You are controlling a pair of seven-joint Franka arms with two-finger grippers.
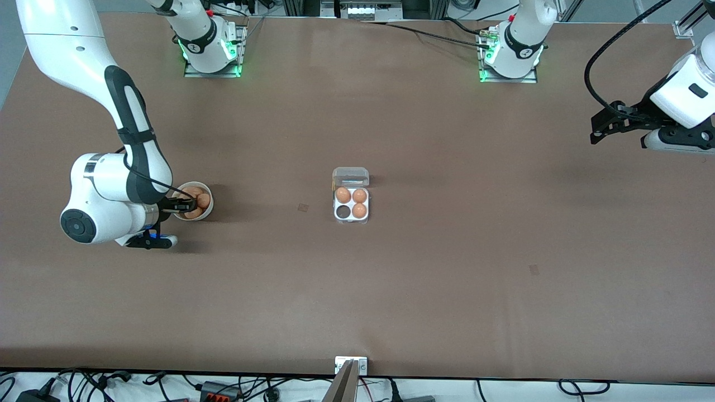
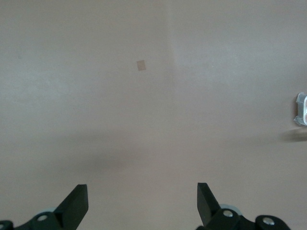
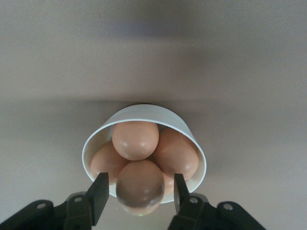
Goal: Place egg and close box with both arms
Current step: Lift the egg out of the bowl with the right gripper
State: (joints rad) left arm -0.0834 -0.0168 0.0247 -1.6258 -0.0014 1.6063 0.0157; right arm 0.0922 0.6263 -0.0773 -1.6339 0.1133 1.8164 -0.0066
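The clear egg box (image 1: 351, 219) stands mid-table with its lid (image 1: 351, 177) hinged open, farther from the front camera. It holds three brown eggs (image 1: 360, 195); the cell (image 1: 342, 211) nearer the camera, toward the right arm's end, is empty. A white bowl (image 1: 210, 209) of several eggs stands toward the right arm's end. My right gripper (image 3: 139, 189) is down in the bowl (image 3: 144, 108), open, its fingers either side of the top egg (image 3: 140, 184) with small gaps. My left gripper (image 2: 140, 188) is open and empty, waiting high over the left arm's end; the box's edge (image 2: 301, 109) shows there.
A small tape mark (image 1: 303, 207) lies on the brown table between bowl and box. Another mark (image 1: 534, 269) lies nearer the camera toward the left arm's end. A metal bracket (image 1: 351, 365) sits at the front edge.
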